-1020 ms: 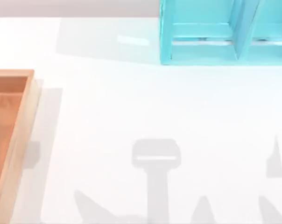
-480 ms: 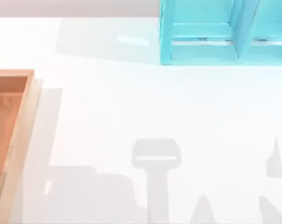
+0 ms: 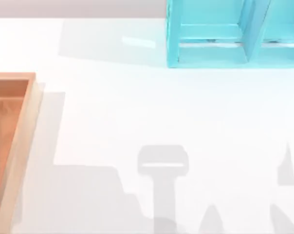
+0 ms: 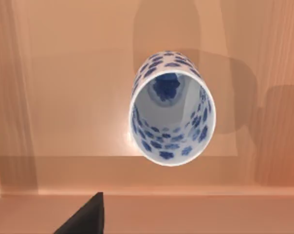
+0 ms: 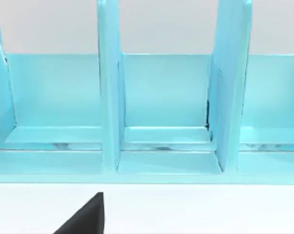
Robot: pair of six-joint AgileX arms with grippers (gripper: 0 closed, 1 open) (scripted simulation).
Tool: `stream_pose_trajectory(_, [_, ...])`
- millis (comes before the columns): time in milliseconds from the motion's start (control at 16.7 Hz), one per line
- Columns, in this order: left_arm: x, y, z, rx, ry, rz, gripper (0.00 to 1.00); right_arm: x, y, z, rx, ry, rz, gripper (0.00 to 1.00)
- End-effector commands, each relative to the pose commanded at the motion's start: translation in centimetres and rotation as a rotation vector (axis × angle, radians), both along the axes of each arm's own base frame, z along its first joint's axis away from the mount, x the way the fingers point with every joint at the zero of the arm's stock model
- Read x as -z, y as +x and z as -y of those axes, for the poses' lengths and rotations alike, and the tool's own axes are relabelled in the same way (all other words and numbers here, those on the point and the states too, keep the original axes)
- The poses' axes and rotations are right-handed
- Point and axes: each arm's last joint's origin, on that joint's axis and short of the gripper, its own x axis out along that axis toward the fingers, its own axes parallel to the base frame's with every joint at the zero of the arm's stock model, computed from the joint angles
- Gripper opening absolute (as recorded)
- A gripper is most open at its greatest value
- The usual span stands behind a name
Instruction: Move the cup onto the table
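Observation:
The cup [image 4: 171, 114], white with blue floral speckles, stands upright on the floor of the orange-brown wooden tray [image 4: 64, 97], and I look down into its mouth in the left wrist view. A black part of my left gripper [image 4: 83, 217] shows at the picture's edge, apart from the cup and over the tray's rim. The table [image 3: 137, 107] is the wide white surface in the top view, with the tray [image 3: 25, 126] at its left edge. A black part of my right gripper [image 5: 83, 217] faces the turquoise shelf unit [image 5: 161, 146].
The turquoise shelf unit [image 3: 210, 53] stands at the table's back right, its compartments open toward the front. The tray's raised rim [image 3: 32, 97] borders the white surface on the left. Grey arm shadows lie across the table's front.
In the top view a broad grey shadow has spread over the table's front left and crept farther back, near the tray. The tray and shelf have not moved.

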Motion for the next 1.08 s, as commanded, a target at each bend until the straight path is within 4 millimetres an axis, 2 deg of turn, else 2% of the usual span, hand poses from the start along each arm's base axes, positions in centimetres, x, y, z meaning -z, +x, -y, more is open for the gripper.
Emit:
stream_pose_trajectory(120, [0.1,0.0,0.1,0.003,0.001,0.002,1.0,0.0,0.0,0.0,0.0,0.0,0.0,1.0])
stream_pose_trajectory(240, [1.1,0.1,0.1,0.001,-0.001,-0.003,1.0,0.0,0.0,0.0,0.0,0.0,0.0,1.0])
stream_pose_trajectory(600, [7.8,0.4,-0.1,0.0,0.003,0.011,1.0,0.0,0.0,0.0,0.0,0.0,0.0,1.0])
stream_pose_trajectory(720, [9.4,0.2,0.0,0.0,0.001,0.005,1.0,0.0,0.0,0.0,0.0,0.0,0.0,1.0])
stream_pose_trajectory(1020, [10.0,0.0,0.0,0.0,0.0,0.0,1.0,0.0,0.0,0.0,0.0,0.0,0.0,1.0])
stream_pose_trajectory(1080, [10.0,0.0,0.0,0.0,0.0,0.0,0.92,0.0,0.0,0.0,0.0,0.0,0.0,1.0])
